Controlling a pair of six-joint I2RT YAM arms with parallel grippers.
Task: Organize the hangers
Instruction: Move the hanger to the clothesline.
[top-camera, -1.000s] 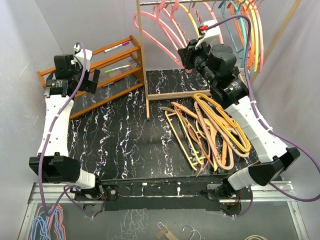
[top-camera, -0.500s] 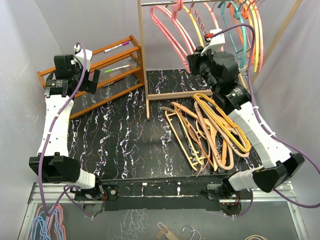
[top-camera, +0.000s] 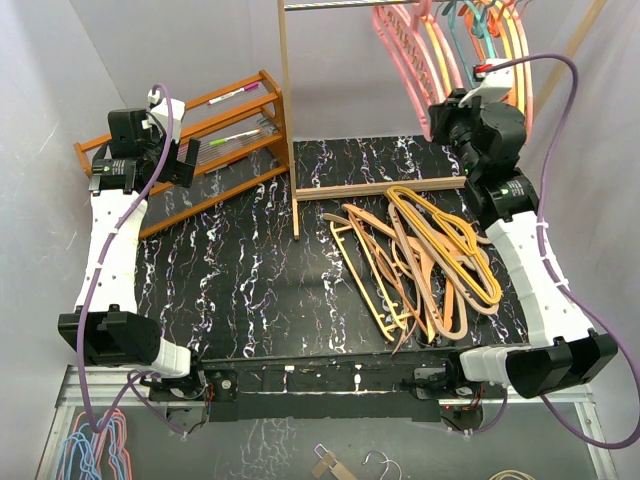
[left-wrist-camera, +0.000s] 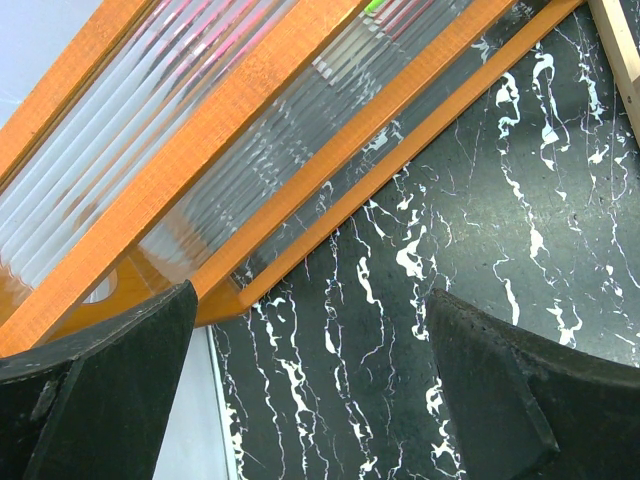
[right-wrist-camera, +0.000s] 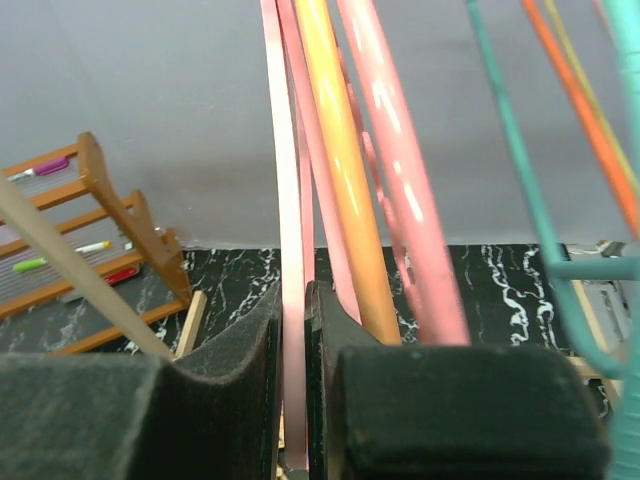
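My right gripper is shut on the thin bar of a pink hanger, which hangs from the metal rail at the top right. It is pressed up against the other hanging hangers: pink, an orange one, teal and yellow. A pile of tan and orange hangers lies on the black marbled table, right of centre. My left gripper hovers open and empty over the table's left side.
The orange-brown slatted shelf rack stands at the back left, right beside the left gripper. The pale wooden frame's post rises mid-table, with its base board behind the pile. More hangers lie below the front edge.
The right arm has swung to the right, sliding the held pink hanger along the rail up to the bunch at the far right. The left arm has not moved.
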